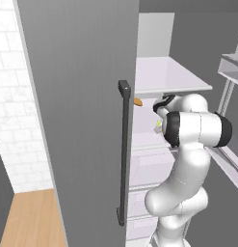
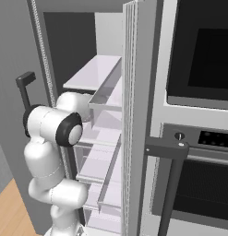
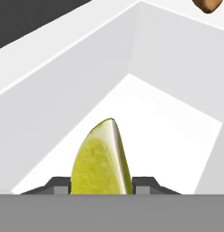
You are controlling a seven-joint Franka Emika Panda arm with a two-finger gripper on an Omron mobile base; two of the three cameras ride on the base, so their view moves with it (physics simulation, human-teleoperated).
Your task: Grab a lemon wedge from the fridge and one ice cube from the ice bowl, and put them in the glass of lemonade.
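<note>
My end effector (image 3: pixel 100 183) pinches the wedge (image 3: pixel 100 158) inside the fridge (image 1: pixel 82 120); carrying it out, ice and glass remain.

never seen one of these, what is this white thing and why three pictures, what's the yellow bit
The white thing is a robot arm on a rolling base, reaching into an open fridge. Two pictures come from cameras on the base, behind the arm to its left and right. The third comes from a camera on the hand, looking along its pincer. The yellow bit is a lemon wedge on a white fridge shelf, and the pincer's two fingers sit tight on either side of it. A small orange piece lies further back.
</note>
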